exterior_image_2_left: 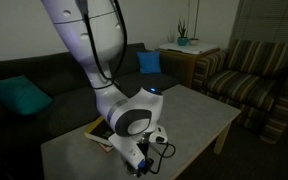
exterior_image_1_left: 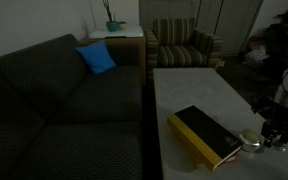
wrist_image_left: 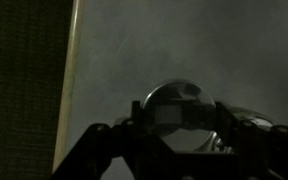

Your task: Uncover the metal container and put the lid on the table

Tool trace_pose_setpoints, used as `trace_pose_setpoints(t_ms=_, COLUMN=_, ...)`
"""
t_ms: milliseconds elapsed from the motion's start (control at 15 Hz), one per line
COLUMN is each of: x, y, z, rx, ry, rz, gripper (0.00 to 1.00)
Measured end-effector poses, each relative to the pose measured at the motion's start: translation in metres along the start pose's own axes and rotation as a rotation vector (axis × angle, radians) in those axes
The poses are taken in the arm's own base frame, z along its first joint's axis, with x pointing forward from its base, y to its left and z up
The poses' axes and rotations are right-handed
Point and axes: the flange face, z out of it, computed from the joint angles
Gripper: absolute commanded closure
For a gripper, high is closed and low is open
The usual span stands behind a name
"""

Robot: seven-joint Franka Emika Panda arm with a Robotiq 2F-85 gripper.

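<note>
In the wrist view my gripper (wrist_image_left: 176,112) has a finger against each side of the lid (wrist_image_left: 174,100), a small round silvery domed cap, over the pale grey-white table (wrist_image_left: 154,40). A shiny bit low on the right (wrist_image_left: 218,142) may be the metal container. In an exterior view a small silver round tin (exterior_image_1_left: 251,140) sits on the table (exterior_image_1_left: 199,85) by the near corner of the black-and-yellow book (exterior_image_1_left: 206,135), with my gripper (exterior_image_1_left: 272,128) just beside it. In an exterior view my gripper (exterior_image_2_left: 147,152) is low over the table (exterior_image_2_left: 189,110); the tin is hidden there.
A dark couch (exterior_image_1_left: 54,100) with a blue cushion (exterior_image_1_left: 96,58) runs along the table's long edge (wrist_image_left: 68,90). A striped armchair (exterior_image_1_left: 184,45) and a small wooden side table with a plant (exterior_image_1_left: 114,30) stand beyond. The book also shows under my arm (exterior_image_2_left: 97,128).
</note>
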Motion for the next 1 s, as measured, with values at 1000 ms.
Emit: trace_pose_setpoints(t_ms=1000, x=0.032, y=0.024, z=0.008, rx=0.04, ry=-0.087, rz=0.34, gripper=0.55)
